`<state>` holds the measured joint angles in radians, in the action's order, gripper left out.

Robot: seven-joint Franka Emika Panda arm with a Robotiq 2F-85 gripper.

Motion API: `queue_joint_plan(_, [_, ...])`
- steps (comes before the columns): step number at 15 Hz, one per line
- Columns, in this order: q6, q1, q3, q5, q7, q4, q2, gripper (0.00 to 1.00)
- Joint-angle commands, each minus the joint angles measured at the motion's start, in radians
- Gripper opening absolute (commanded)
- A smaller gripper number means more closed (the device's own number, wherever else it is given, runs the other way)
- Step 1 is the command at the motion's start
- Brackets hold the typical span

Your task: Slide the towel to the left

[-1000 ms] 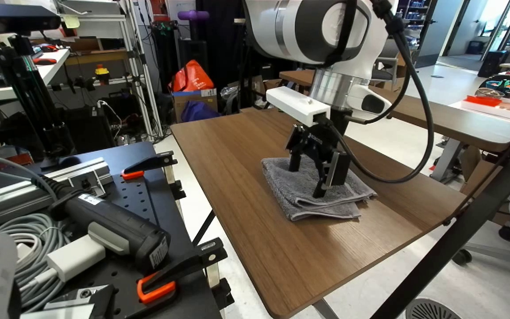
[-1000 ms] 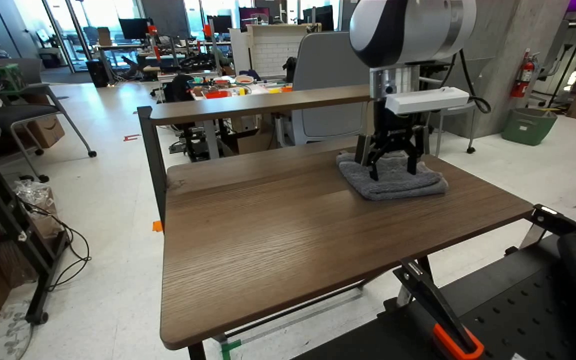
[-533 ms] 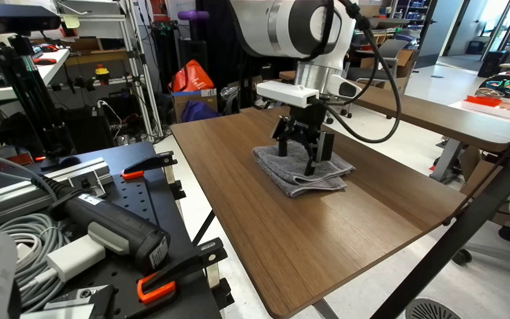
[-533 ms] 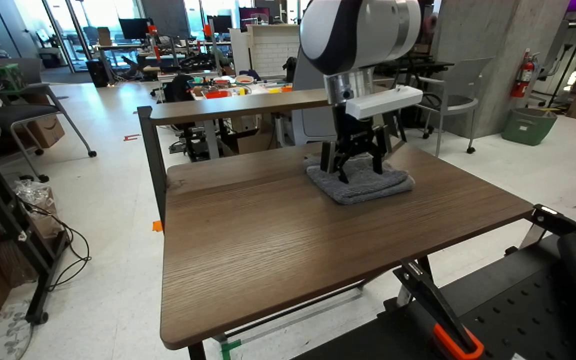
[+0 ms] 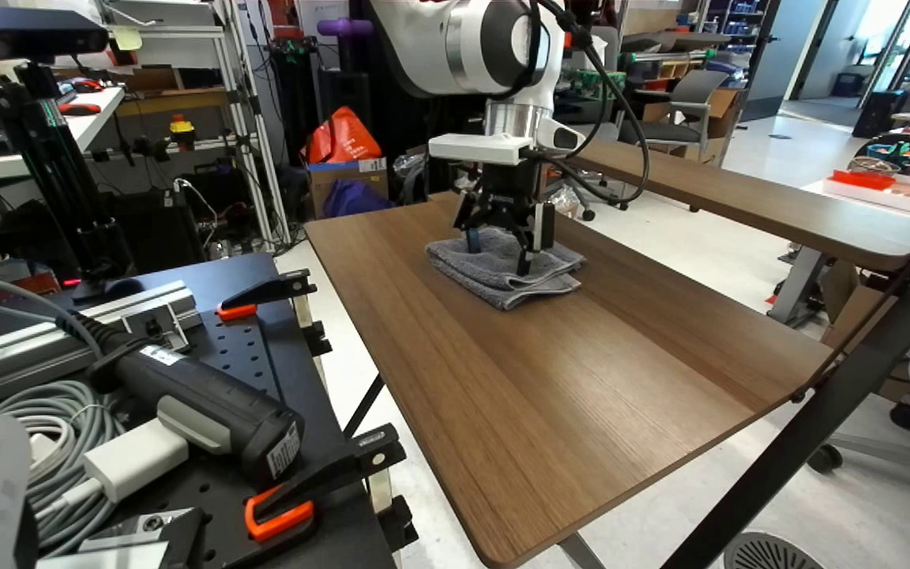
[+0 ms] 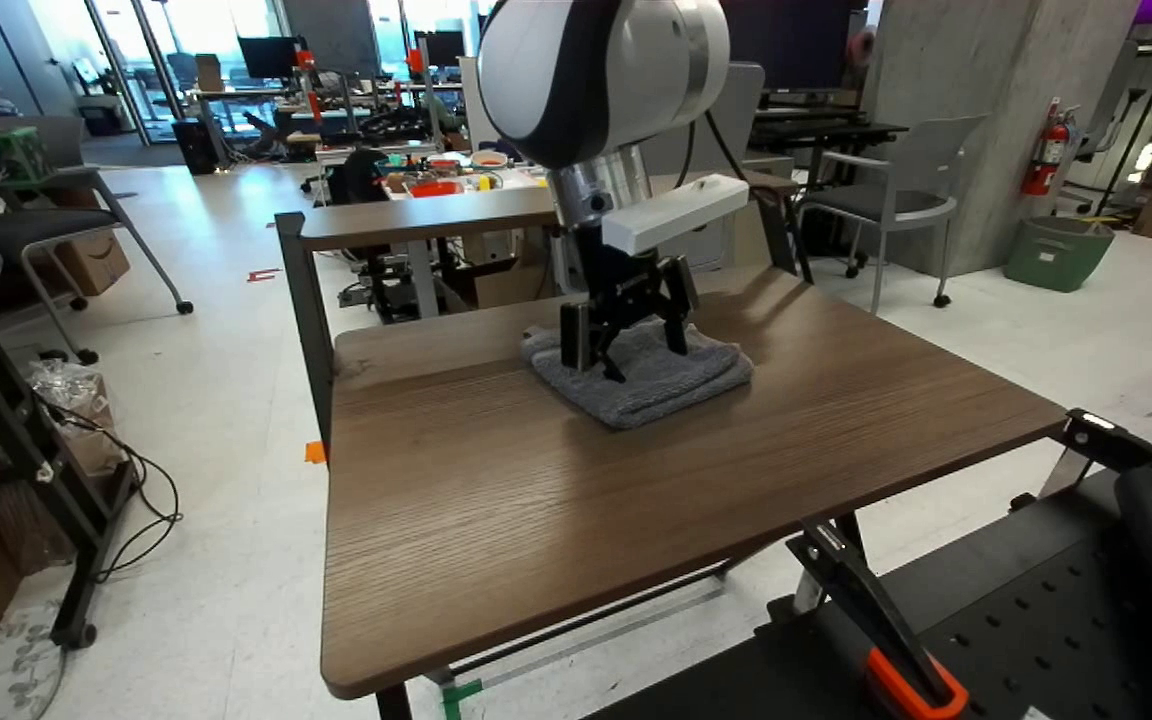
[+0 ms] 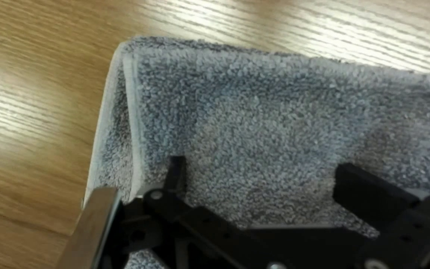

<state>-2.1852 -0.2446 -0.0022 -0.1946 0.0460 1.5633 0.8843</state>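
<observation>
orange bag (image 5: 342, 136), seemingly atop cardboard box (image 5: 372, 180) | green bin (image 6: 1058, 254) | fire extinguisher (image 6: 1046, 155) | coiled cable (image 5: 85, 419)

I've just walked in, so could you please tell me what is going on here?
A robot arm is sliding a folded grey towel across a brown wooden table, toward the left of both exterior views. Its claw stands open on top, seemingly pushing the towel along rather than pinching it. The towel lies wholly on the table.

Towel (image 7: 267, 123): one, on the bench (image 5: 565, 411)
End effector (image 5: 499, 254): one
Fingers (image 5: 524, 261): two
Clamps (image 5: 336, 472): two, beside the bench
Green bin (image 6: 1058, 254): one
</observation>
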Motion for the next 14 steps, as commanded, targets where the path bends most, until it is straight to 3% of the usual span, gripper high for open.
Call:
queue_joint_plan(1, [0.021,-0.009,0.016,-0.03,-0.028,-0.054,0.038,1.0])
queue_joint_plan(10, [0.002,0.015,0.024,-0.071,-0.145,0.13,-0.217,1.0])
queue_joint_plan(11, [0.01,0.006,0.028,-0.052,-0.102,0.041,-0.127,1.0])
queue_joint_plan(14, [0.01,0.01,0.028,-0.053,-0.105,0.052,-0.146,1.0])
